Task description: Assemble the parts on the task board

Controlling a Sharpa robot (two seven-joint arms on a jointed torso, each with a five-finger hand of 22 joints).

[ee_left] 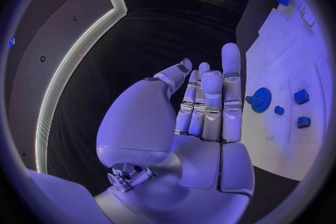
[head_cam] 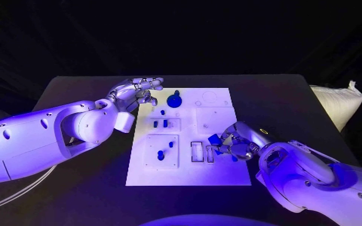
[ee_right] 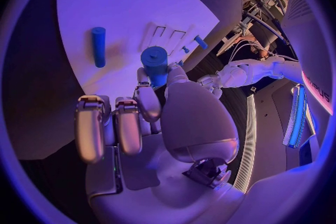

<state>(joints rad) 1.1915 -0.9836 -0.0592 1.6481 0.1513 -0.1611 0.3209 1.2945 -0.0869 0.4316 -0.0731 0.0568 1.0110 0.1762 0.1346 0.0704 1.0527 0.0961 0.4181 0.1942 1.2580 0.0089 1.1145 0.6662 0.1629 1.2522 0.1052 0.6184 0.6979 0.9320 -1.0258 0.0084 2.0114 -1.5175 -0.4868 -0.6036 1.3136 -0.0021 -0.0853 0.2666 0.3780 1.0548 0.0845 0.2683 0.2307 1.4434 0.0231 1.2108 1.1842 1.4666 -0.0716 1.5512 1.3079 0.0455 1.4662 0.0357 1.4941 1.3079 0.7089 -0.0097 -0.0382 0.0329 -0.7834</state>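
Our right hand (head_cam: 235, 146) pinches a blue cylinder part (ee_right: 154, 61) upright between thumb and finger, hovering over the near right of the task board (head_cam: 218, 176), likely for seating in a slot just beside it. Farther off, our left hand (head_cam: 138, 91) holds nothing, fingers straight and close together, with the blue gear (head_cam: 174, 100) on the board well below it, probably waiting.

1. We can read no whole word, number or sign anywhere.
2. In the right wrist view, pale letters (ee_right: 320, 91) stand on a curved white casing at the rim, but they are cut off and unreadable.
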